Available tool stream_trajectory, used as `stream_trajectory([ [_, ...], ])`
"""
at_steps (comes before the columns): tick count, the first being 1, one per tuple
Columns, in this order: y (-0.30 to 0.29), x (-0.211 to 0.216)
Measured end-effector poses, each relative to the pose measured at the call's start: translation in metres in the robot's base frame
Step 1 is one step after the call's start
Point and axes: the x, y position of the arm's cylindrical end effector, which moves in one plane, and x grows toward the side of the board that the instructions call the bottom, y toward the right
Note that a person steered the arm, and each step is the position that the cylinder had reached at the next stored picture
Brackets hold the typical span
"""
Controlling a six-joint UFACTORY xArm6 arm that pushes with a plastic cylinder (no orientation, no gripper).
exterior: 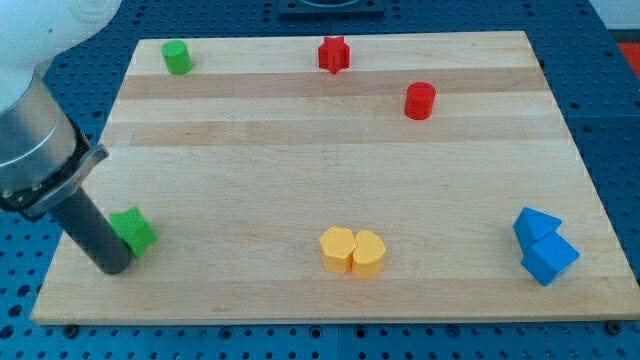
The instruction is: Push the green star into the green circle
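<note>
The green star [134,231] lies near the board's bottom left. The green circle [178,57], a short cylinder, stands at the top left corner of the board. My tip [112,267] rests on the board just left of and below the green star, touching or almost touching it. The dark rod rises from the tip toward the view's upper left.
A red star [334,54] is at the top middle and a red cylinder [420,101] at the upper right. Two yellow blocks [352,251] sit together at the bottom middle. Two blue blocks [542,246] sit at the bottom right. The wooden board's left edge [75,230] runs close to the tip.
</note>
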Motion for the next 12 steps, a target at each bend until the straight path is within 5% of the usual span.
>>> stream_trajectory([
  [4, 0.033, -0.038],
  [7, 0.03, -0.109],
  [9, -0.025, -0.117],
  [12, 0.009, -0.135],
])
